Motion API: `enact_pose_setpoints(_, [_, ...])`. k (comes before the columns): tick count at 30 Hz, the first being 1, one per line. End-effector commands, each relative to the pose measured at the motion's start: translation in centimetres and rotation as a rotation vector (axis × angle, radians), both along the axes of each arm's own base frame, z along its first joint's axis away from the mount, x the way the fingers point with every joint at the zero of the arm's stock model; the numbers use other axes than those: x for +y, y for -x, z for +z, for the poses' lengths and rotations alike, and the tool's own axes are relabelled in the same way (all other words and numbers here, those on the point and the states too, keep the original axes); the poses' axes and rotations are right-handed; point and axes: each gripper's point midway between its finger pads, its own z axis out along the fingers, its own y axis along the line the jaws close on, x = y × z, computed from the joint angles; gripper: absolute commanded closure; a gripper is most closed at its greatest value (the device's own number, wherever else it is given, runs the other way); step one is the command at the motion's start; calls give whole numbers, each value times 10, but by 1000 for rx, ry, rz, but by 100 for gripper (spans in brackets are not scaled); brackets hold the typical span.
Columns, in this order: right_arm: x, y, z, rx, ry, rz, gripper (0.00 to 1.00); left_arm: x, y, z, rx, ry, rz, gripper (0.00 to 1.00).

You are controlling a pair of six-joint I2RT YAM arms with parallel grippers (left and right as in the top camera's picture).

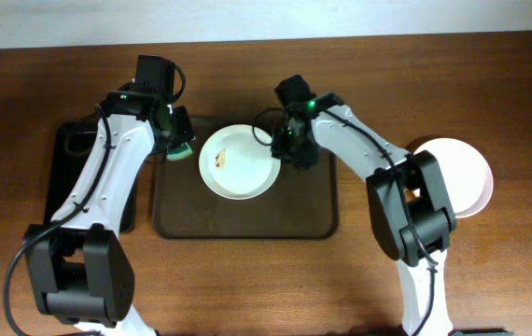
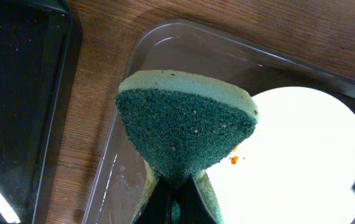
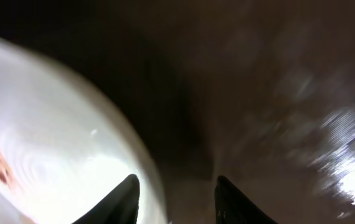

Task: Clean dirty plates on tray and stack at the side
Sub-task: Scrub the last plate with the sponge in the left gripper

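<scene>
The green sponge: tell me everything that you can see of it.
The sponge has a dark green scouring face with pale specks and a lighter green foam layer behind. The left gripper pinches it at its base, so it fans out. It hangs over the left of the tray, beside the white plate.

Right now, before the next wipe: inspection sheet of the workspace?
surface: wooden table, no spill seen.
job's things: smeared plate on the brown tray; white plates off the tray at the right, count unclear.
clutter: black tray left of the brown tray.
grippers: left gripper shut on a green sponge at the brown tray's left edge; right gripper open at the smeared plate's right rim.
cables: black cable looping by the left arm's base.
surroundings: pale strip beyond the table's far edge.
</scene>
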Motion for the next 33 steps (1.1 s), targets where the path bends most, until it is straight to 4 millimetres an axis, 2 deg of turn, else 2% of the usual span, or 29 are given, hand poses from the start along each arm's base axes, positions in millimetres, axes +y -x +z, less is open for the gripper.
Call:
enact_pose_setpoints(1, [-4, -12, -4, -47, -19, 66, 65, -7, 2, -6, 22, 29, -64, 99])
enact_pose_setpoints(8, [9, -9, -3, -69, -20, 114, 74, -8, 5, -11, 33, 32, -64, 99])
enact_pose_setpoints(14, [24, 5, -14, -41, 3, 143, 96, -18, 6, -28, 64, 62, -87, 99])
enact_pose_setpoints(19, [28, 12, -18, -15, 9, 137, 96, -33, 1, -42, 71, 61, -137, 99])
enact_pose_setpoints(22, [27, 14, -19, -11, 11, 137, 96, -45, -6, -49, 53, 41, -225, 99])
enact_pose_setpoints(28, [29, 16, -18, -1, -4, 152, 96, -72, -26, -75, 2, -12, -421, 100])
enact_pose_setpoints(33, [28, 19, -19, 9, 0, 164, 96, -80, -43, -97, -35, -59, -553, 100])
